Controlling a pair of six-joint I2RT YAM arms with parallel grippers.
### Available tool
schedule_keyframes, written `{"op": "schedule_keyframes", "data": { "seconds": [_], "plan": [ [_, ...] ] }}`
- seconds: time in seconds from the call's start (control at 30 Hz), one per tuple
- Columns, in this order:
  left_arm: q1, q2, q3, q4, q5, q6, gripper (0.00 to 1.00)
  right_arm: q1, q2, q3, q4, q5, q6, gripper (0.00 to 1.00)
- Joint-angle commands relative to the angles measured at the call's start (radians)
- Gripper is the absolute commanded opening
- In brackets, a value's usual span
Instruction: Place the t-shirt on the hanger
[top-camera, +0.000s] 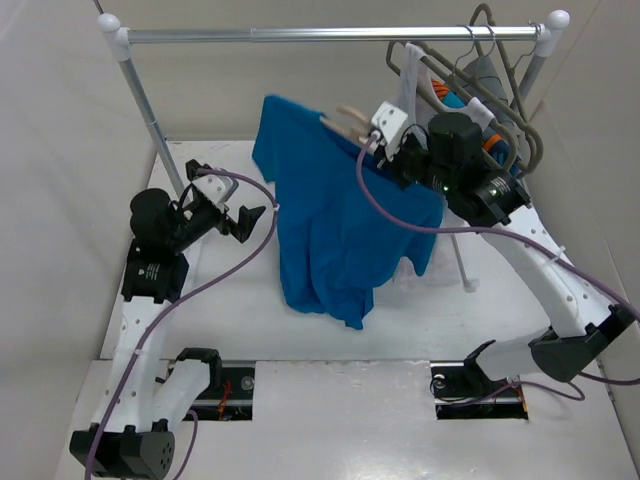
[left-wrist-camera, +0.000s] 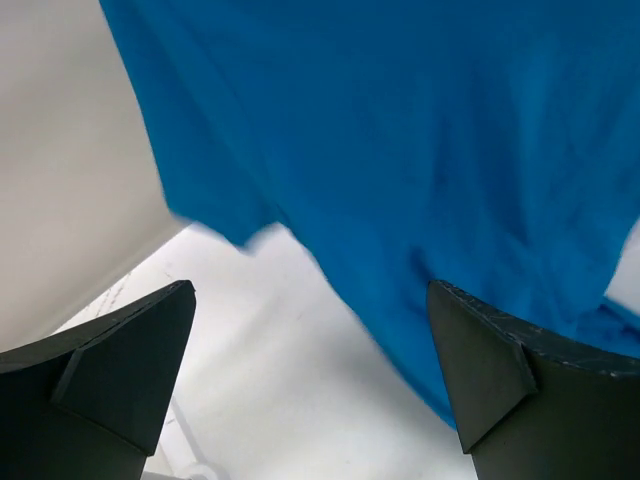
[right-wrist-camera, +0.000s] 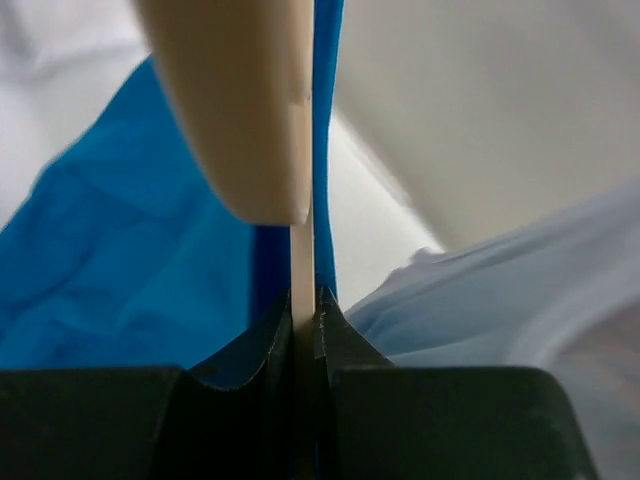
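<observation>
The bright blue t-shirt (top-camera: 335, 225) hangs draped over the beige hanger (top-camera: 350, 122), held up above the table. My right gripper (top-camera: 385, 150) is shut on the hanger; in the right wrist view the jaws (right-wrist-camera: 305, 320) pinch the hanger's thin beige bar (right-wrist-camera: 302, 265), with blue cloth (right-wrist-camera: 120, 260) to its left. My left gripper (top-camera: 258, 218) is open and empty, just left of the shirt's hanging edge. In the left wrist view the blue shirt (left-wrist-camera: 420, 150) fills the upper part, above and beyond the spread fingers (left-wrist-camera: 130, 350).
A metal clothes rail (top-camera: 330, 35) spans the back, on slanted legs. At its right end hang grey hangers (top-camera: 505, 80), a white tank top (top-camera: 415, 75) and an orange-and-blue garment (top-camera: 490, 135). The rail's left leg (top-camera: 150, 110) stands beside my left arm.
</observation>
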Motion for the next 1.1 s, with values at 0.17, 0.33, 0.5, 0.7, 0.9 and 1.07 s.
{"op": "schedule_keyframes", "data": {
  "seconds": [0.17,0.33,0.5,0.7,0.9,1.07],
  "plan": [
    [-0.004,0.057,0.178,-0.248,-0.04,-0.059,0.99,0.126,0.012,-0.124,0.486,0.432,0.436,0.0],
    [-0.016,0.079,0.175,-0.395,-0.157,0.046,0.99,0.178,0.11,-0.309,0.657,0.412,0.77,0.0],
    [-0.06,0.114,0.155,-0.482,-0.291,0.112,0.99,0.265,0.326,-0.124,0.658,0.472,0.835,0.0],
    [-0.06,0.104,0.146,-0.482,-0.26,0.112,0.99,0.289,0.498,0.057,0.658,0.435,0.898,0.0],
    [-0.06,0.094,0.029,-0.392,-0.227,0.235,0.99,0.31,0.593,0.131,0.729,0.383,0.94,0.0],
    [-0.06,0.001,-0.054,-0.257,-0.078,0.244,0.99,0.31,0.593,0.083,0.889,0.345,1.071,0.0]
  ]
}}
